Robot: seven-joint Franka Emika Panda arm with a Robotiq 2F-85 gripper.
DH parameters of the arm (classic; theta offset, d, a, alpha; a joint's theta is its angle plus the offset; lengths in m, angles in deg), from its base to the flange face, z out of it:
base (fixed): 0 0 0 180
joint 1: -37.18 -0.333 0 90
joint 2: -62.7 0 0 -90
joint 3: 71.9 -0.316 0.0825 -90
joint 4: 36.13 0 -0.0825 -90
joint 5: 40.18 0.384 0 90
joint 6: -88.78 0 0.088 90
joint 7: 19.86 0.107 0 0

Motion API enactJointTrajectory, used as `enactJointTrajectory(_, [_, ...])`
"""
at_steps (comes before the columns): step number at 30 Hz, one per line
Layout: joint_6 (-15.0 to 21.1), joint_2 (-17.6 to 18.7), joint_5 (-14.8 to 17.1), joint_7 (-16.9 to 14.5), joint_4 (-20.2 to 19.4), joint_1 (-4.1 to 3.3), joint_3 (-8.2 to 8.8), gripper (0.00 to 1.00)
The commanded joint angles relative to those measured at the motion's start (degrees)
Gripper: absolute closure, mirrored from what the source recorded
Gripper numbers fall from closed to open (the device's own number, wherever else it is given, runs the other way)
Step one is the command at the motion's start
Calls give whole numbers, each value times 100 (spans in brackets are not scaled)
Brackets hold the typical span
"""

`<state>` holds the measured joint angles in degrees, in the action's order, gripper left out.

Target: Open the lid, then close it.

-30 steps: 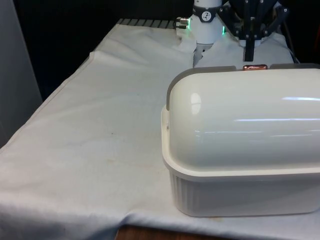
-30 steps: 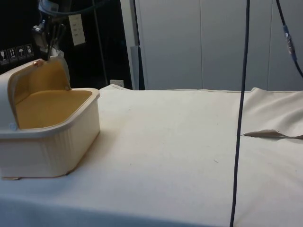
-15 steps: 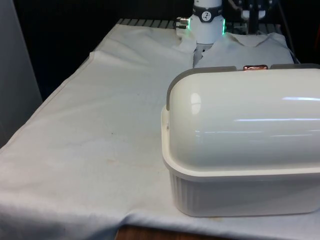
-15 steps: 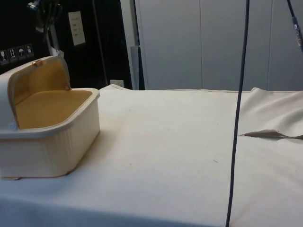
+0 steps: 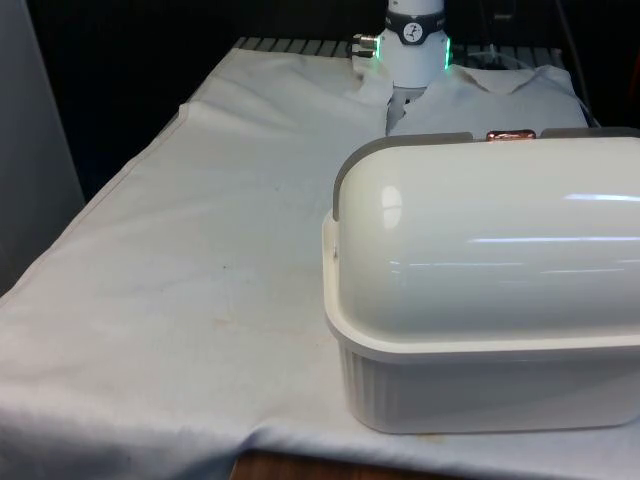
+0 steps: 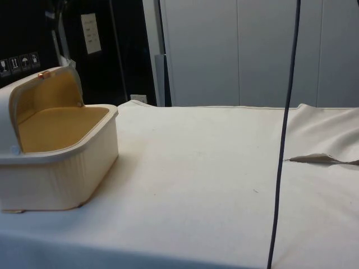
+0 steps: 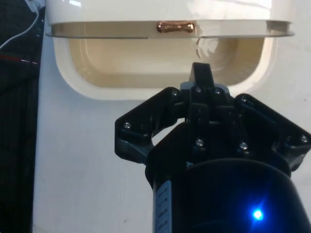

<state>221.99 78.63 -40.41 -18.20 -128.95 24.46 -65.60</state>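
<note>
A cream bread box [image 5: 480,390] stands at the front view's right, its back to that camera. Its rounded lid [image 5: 500,240] is rolled back, with the copper handle [image 5: 510,134] at the top. From the side, the box [image 6: 61,168] stands open, the lid [image 6: 47,92] raised over a yellowish inside and the handle [image 6: 42,74] on its edge. In the wrist view my gripper [image 7: 201,73] hangs high above the open box [image 7: 63,73], apart from the handle [image 7: 175,26]. Its fingers are shut together on nothing.
White cloth [image 6: 224,179] covers the table from the box towards the side view's right. A dark cable [image 6: 283,140] hangs down in front of the side camera. A fold of cloth [image 6: 320,158] lies at that view's right edge.
The gripper has risen from just above the lid's handle and left the front and side views. The lid has stayed open and the box has not moved.
</note>
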Motion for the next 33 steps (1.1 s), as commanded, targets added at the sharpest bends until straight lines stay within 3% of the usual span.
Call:
enactJointTrajectory(1, [-138,-57,11,-23,11,6,-6,100])
enactJointTrajectory(20, [-1054,-395,-57,-46,-69,-23,17,100])
enactJointTrajectory(29, [-1518,-372,-52,-86,74,-29,17,100])
enactJointTrajectory(33, [-1553,-298,-29,-92,160,-23,17,99])
